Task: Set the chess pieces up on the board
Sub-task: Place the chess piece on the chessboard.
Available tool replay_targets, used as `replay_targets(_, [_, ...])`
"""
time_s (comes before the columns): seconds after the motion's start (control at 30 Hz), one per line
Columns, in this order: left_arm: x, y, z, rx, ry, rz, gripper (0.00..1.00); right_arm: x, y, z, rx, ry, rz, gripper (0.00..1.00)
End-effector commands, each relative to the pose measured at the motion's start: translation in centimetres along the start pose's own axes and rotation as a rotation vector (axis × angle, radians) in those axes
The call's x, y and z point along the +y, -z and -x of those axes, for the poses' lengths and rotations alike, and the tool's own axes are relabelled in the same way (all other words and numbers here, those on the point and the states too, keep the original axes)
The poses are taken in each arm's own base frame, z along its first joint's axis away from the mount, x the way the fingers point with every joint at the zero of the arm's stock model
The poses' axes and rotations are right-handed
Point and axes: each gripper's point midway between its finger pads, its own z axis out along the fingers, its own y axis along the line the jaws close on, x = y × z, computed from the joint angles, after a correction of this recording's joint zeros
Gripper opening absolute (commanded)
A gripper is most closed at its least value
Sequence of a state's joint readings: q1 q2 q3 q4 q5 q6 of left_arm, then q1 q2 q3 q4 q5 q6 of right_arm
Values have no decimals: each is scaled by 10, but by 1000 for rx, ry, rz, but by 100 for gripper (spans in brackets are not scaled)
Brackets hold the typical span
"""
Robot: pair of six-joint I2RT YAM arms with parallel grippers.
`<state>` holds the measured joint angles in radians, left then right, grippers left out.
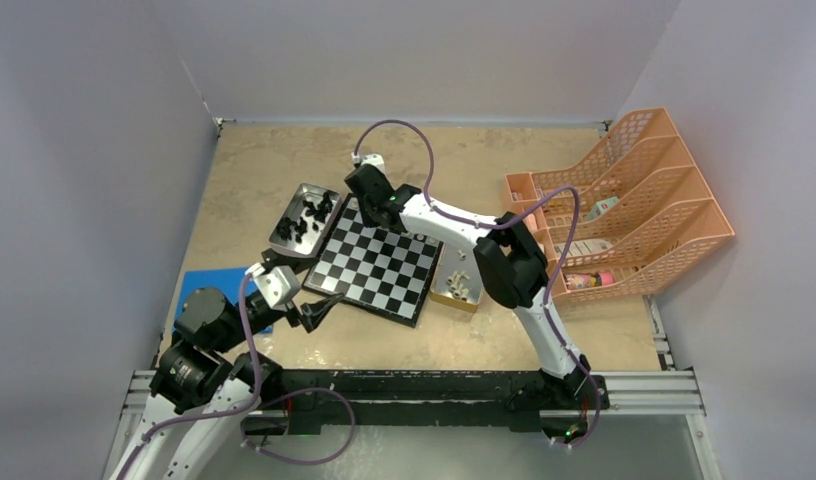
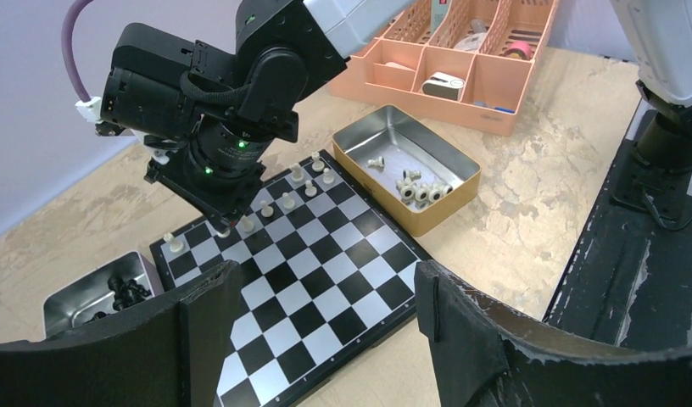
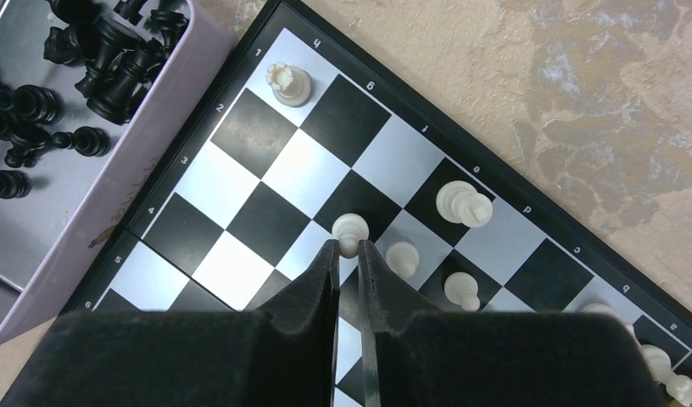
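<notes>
right now you are, by the look of it, filling in the white pawn row. your right hand (image 3: pixel 347 251) is clenched on a white pawn (image 3: pixel 350 227), the two fingertips pinching it just under the head, near the middle of the right wrist view. the board (image 3: pixel 266 222) runs diagonally across that frame. a white corner piece (image 3: pixel 289 83) stands near the top, a taller white piece (image 3: pixel 463 203) is right of centre, and another pawn (image 3: pixel 402 257) stands just beside the held one. i cannot tell whether the held pawn's base is already down on its square.

your left hand (image 2: pixel 326 280) hangs released and empty over the board's near edge at the bottom of the left wrist view. the black pieces (image 3: pixel 88 76) all lie in the silver tray (image 3: pixel 147 161) at the upper left, none of them placed yet. several white pieces (image 2: pixel 419 192) lie in the gold tray (image 2: pixel 436 214), right of the board.

for the next move, seat the pawn square in its own check and loosen the fingers only a little. then lift straight up, because the neighbouring pawn is close enough to topple. after that, the gold tray holds your next white piece.
</notes>
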<state>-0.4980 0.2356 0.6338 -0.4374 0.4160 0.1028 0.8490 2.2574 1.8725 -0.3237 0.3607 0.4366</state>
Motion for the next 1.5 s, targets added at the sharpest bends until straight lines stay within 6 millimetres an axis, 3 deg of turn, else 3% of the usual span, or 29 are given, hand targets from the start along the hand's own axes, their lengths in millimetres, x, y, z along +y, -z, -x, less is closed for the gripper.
replay_targets(0.0, [0,2,10,-30,-40,-8,74,2,18,30,-59,0,-11,14])
replay_targets(1.0, [-1,4,12,-37,-49,-8,75,3,-3,10,19,37,-29,19])
replay_targets(1.2, [-2,4,12,-38,-50,-11,75,10,7,27,-29,17,6,24])
replay_targets(1.47, [-2,1,9,-29,-48,-17,75,8,36,46,-75,-46,23,28])
